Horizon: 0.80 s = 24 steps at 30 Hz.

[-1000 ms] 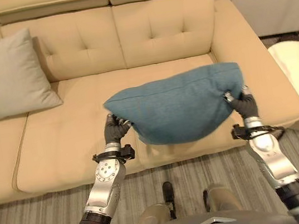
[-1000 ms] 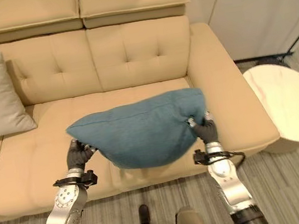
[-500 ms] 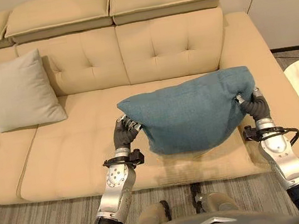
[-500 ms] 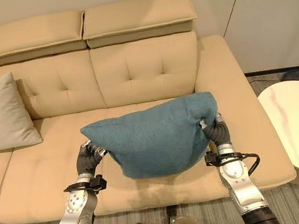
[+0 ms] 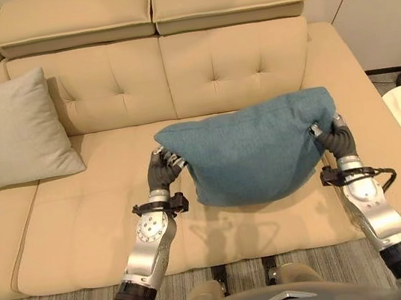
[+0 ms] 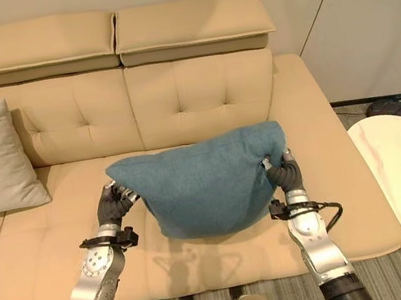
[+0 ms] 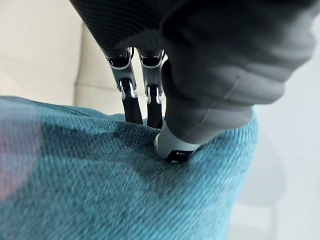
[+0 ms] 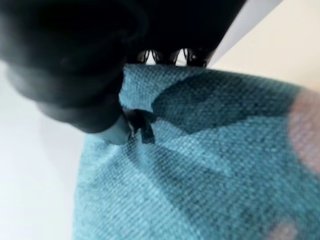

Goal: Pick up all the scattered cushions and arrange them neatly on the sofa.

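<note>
Hanging above the sofa (image 5: 81,213) seat, the teal cushion (image 5: 253,149) is pinched at opposite corners by left hand (image 5: 163,169) and right hand (image 5: 334,137), probably so it's lowered flat and square.

Living room: beige sofa (image 5: 233,62), cushions.

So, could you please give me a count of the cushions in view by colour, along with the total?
Teal cushion: 1, pinched at its corners by the left hand and right hand above the sofa seat.
Light grey cushion: 1, leaning against the sofa backrest.
Total: 2 cushions.
</note>
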### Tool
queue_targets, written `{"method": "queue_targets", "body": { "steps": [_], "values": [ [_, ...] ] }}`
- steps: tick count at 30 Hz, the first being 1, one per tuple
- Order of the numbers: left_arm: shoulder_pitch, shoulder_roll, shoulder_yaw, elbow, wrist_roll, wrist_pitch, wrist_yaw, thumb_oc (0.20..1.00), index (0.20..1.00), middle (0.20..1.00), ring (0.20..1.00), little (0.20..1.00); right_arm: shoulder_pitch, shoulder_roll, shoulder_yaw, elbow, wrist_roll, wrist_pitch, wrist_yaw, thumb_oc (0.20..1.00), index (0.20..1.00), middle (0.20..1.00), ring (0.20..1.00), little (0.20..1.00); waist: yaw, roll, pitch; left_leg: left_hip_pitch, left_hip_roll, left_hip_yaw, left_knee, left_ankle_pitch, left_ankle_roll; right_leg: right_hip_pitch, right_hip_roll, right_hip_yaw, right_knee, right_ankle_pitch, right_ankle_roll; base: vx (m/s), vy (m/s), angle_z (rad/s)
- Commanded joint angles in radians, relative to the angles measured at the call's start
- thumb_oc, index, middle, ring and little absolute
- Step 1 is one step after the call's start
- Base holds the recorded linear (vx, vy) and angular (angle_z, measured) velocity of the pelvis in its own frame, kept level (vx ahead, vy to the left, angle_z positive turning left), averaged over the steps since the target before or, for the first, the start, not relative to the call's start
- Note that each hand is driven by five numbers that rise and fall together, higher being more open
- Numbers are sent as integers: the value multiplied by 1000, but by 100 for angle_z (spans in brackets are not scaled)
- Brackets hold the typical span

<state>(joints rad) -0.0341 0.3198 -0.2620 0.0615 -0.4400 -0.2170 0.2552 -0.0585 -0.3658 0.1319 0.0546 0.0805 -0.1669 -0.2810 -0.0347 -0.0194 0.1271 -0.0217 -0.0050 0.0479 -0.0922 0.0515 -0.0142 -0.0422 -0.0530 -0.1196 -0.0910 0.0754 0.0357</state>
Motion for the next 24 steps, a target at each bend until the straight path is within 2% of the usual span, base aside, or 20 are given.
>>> {"method": "queue_targets", "body": {
  "steps": [1,7,10,15,19,24],
  "values": [
    [-122,-10,-28,-67,65,-91,25,200,200,200,200,200,-153,7,9,-65,-73,-92,-64,200,200,200,200,200,10,-45,-102,-7,40,27,12,-92,-35,37,-42,51,15,-102,106,47,29,2],
    [-370,-20,-70,22,106,-107,140,200,200,200,200,200,-357,34,66,10,-89,-84,-174,200,200,200,200,200,9,-30,-77,-61,47,22,5,-70,-47,-25,-42,45,4,-84,114,-49,-8,1],
    [-552,-13,-105,108,116,-117,197,200,200,200,200,200,-513,29,115,86,-88,-71,-230,200,200,200,200,200,9,-20,-57,-125,55,13,5,-48,-59,-90,-38,44,4,-70,118,-121,-38,2],
    [-827,34,-153,277,127,-134,265,200,200,200,200,200,-786,-44,178,236,-70,-55,-277,200,200,200,200,200,5,-15,-34,-255,51,-4,5,-2,-79,-219,-29,42,4,-29,119,-110,-37,3],
    [-946,71,-176,378,130,-138,285,200,200,200,200,200,-918,-98,211,347,-43,-51,-289,200,200,200,200,200,9,-15,-37,-341,50,-13,5,29,-90,-296,-27,38,4,-9,124,-55,-36,10],
    [-984,83,-178,402,121,-147,287,200,200,200,200,200,-974,-127,226,400,-27,-53,-293,200,200,200,200,200,16,-11,-33,-399,51,-22,5,46,-99,-353,-27,32,4,0,128,-13,-27,-1]
  ]
}}
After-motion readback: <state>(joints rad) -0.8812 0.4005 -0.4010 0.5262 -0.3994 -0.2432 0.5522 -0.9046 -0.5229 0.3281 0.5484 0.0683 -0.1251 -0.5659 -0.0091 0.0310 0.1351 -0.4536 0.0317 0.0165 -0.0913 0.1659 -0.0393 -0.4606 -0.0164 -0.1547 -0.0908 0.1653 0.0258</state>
